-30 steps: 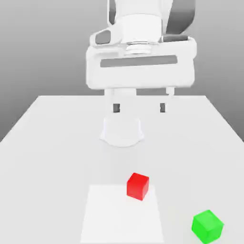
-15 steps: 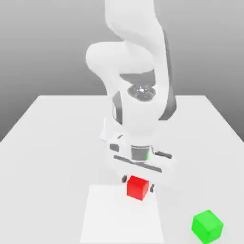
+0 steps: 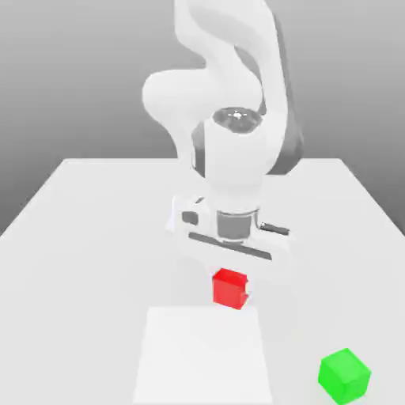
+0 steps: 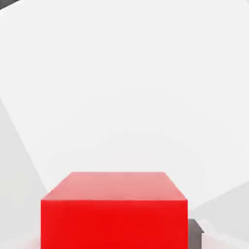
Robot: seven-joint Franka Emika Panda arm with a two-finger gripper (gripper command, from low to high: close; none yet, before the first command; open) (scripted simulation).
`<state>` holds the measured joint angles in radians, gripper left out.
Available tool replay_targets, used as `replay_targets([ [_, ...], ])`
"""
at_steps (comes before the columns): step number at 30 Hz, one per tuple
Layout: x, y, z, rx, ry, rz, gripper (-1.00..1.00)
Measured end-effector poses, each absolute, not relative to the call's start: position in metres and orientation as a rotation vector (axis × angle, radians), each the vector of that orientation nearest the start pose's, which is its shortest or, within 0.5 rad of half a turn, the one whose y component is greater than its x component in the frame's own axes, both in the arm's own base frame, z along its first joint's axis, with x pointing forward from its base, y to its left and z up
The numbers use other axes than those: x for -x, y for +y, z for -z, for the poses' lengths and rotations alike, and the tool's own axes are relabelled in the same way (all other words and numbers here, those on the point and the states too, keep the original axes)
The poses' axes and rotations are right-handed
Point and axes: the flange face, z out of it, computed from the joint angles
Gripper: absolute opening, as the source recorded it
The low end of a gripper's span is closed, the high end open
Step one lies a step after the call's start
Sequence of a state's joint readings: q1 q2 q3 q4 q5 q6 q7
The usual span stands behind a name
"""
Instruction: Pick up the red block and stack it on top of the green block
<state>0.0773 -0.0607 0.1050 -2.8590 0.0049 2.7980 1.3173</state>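
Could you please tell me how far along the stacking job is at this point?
The end effector already looks closed on the red block, so the grasp seems done. In hand now is that block, which appears raised off the table. Left to do: carry it to the green block, whose top is bare, then set it down and let go.

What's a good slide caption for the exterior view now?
Franka arm's hand gripping the red block, with the green block at the exterior view's lower right.
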Motion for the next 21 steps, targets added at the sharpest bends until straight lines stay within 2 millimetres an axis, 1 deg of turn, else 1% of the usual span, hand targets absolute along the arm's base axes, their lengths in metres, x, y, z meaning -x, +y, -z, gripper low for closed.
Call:
replay_targets([
  [7, -0.414, 0.136, -0.229, 2.950, 1.113, 0.005, -1.00],
  [13, -0.457, 0.201, -0.243, 3.084, 0.605, 0.000, -1.00],
  [15, -0.463, 0.209, -0.225, 3.093, 0.548, 0.000, -1.00],
  [17, -0.464, 0.211, -0.199, 3.095, 0.533, 0.000, -1.00],
  [18, -0.463, 0.212, -0.188, 3.096, 0.530, 0.000, 1.00],
  [21, -0.463, 0.212, -0.188, 3.096, 0.530, 0.000, 1.00],
])
